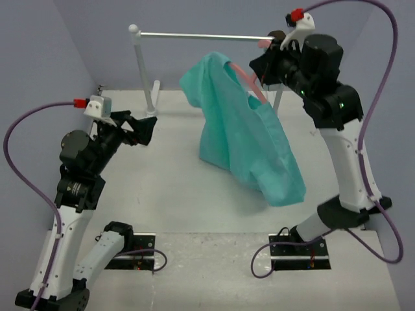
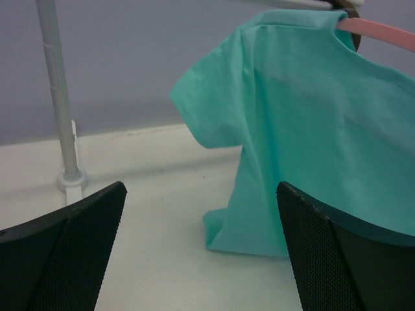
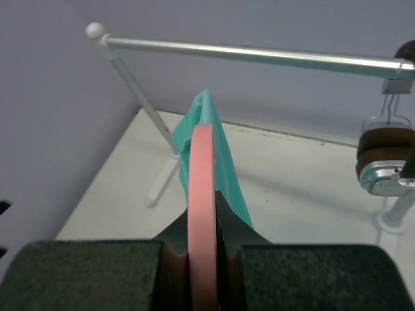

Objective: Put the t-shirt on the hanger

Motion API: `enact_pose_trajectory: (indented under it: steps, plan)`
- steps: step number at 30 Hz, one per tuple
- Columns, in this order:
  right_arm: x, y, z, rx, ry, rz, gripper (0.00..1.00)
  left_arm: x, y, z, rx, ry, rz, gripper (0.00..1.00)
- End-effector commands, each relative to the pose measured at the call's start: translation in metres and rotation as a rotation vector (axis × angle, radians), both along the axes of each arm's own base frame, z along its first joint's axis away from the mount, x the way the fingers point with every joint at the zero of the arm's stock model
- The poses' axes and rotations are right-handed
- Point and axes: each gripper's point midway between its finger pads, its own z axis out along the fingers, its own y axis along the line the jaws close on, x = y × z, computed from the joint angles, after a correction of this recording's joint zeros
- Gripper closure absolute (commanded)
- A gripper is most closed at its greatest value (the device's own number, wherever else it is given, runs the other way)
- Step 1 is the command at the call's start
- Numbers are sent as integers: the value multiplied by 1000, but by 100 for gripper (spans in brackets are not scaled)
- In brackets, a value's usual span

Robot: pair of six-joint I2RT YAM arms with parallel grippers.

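The teal t-shirt point(image 1: 243, 133) hangs draped over the pink hanger point(image 1: 245, 76), its lower hem hanging above the table. My right gripper point(image 1: 267, 65) is shut on the hanger, holding it up just below the rail. In the right wrist view the hanger point(image 3: 202, 194) runs edge-on between the clamped jaws, with the t-shirt point(image 3: 217, 155) behind it. My left gripper point(image 1: 146, 128) stands open at the left, apart from the shirt. In the left wrist view its fingers point(image 2: 71, 253) frame bare table, with the t-shirt point(image 2: 305, 129) and hanger point(image 2: 382, 31) ahead to the right.
A silver rail point(image 1: 201, 35) on white posts point(image 1: 144, 71) spans the back of the table. Brown-and-silver headphones point(image 3: 386, 162) hang from its right end. Grey walls close in behind and at the sides.
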Motion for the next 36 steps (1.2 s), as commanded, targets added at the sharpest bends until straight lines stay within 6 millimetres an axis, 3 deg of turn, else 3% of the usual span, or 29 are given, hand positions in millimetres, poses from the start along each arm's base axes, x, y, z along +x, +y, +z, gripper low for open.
enact_pose_trajectory:
  steps: [1,3,5,7,12,19,26,30,36]
  plan:
    - [61,-20,-17,-59,81,-281,100,-25,18,-57,96,58,48,0]
    - [73,-15,-11,-40,43,-283,100,-33,28,-82,107,87,97,0]
    - [81,-4,-20,-37,45,-250,100,-44,33,-99,101,73,116,0]
    - [87,10,-33,-40,59,-208,100,-50,33,-100,88,32,110,0]
    - [103,33,-40,-66,6,-179,100,-46,32,-138,57,72,119,0]
    - [142,39,-34,-114,-113,-220,100,-46,9,-151,85,129,-22,0]
    - [172,25,-27,-98,-184,-245,100,-41,27,-156,72,153,94,0]
    - [187,17,-30,-97,-207,-266,100,-41,19,-163,88,189,52,0]
    - [195,17,-30,-88,-227,-252,100,-45,7,-165,98,194,-2,0]
